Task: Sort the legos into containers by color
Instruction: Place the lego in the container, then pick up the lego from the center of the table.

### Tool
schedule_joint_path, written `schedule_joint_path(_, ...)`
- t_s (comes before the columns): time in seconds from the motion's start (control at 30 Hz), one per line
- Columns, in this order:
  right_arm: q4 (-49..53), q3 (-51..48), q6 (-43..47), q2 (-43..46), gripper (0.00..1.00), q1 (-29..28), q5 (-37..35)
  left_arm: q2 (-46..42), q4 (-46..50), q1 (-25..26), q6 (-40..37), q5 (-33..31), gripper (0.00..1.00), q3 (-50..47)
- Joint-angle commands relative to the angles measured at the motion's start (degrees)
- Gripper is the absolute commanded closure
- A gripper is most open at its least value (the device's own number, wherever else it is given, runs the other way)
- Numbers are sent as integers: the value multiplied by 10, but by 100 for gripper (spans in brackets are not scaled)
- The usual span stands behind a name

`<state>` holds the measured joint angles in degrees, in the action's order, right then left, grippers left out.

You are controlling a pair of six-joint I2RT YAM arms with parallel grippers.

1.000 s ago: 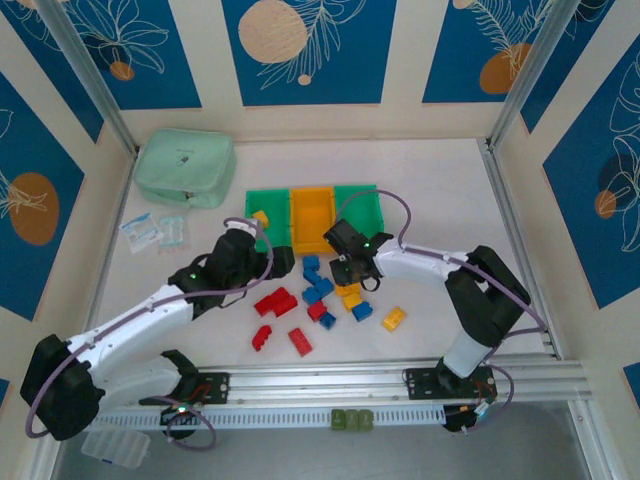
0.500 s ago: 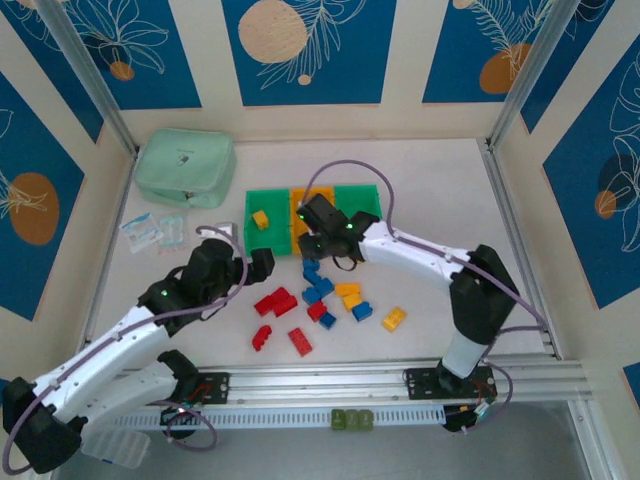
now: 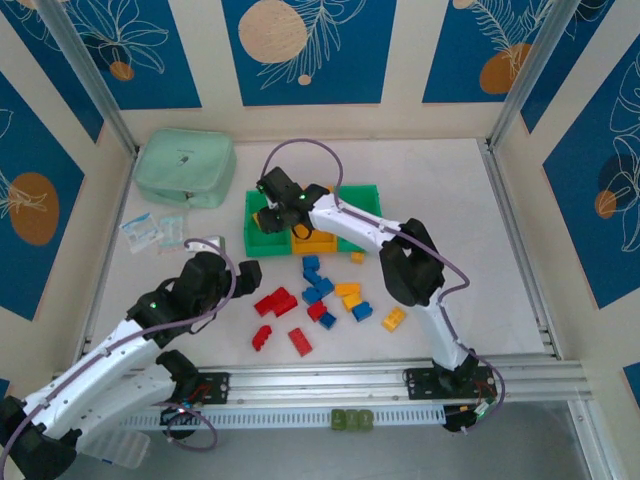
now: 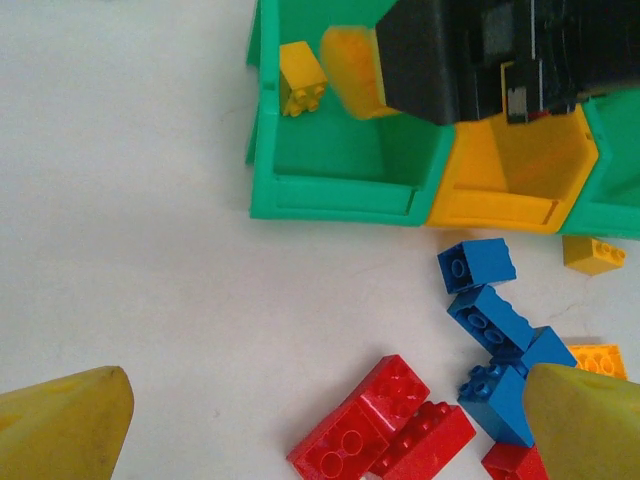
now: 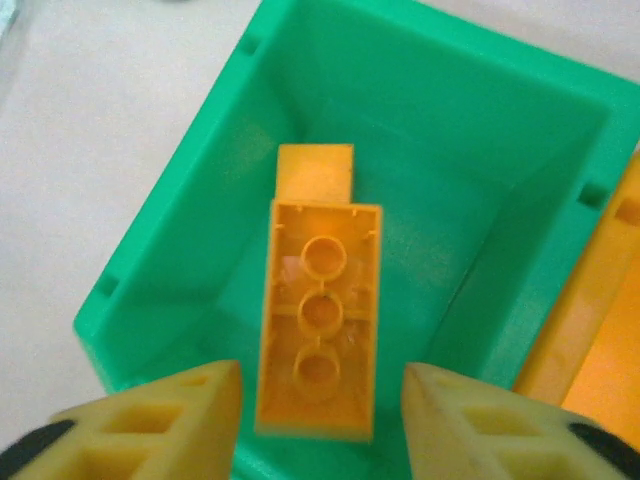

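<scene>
Over the left green bin (image 5: 150,270), your right gripper (image 5: 320,400) stands partly open. A long yellow brick (image 5: 320,320) lies underside-up between its fingers with a gap on either side, so nothing is gripped. A second yellow brick (image 4: 301,77) lies by that bin's left wall. Your left gripper (image 4: 330,420) hangs wide and empty above the table (image 4: 130,260), near red bricks (image 4: 385,425) and blue bricks (image 4: 490,320). One yellow brick (image 4: 594,254) sits just before the right green bin (image 4: 612,180).
</scene>
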<state>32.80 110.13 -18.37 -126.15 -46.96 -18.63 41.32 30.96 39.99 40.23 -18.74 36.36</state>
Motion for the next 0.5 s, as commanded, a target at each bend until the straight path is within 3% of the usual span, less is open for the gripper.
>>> schedule_joint_path(0.0, 24, 27, 16, 19, 45, 4, 8, -4, 11, -3, -1, -10, 1, 5)
schedule_joint_path(0.17, 8, -33, 17, 91, 40, 0, 10, 1, -3, -3, -1, -8, 1, 7)
schedule_joint_path(0.47, -34, -251, -21, 279, 34, 16, 8, 46, -44, -3, -19, 49, 1, 25)
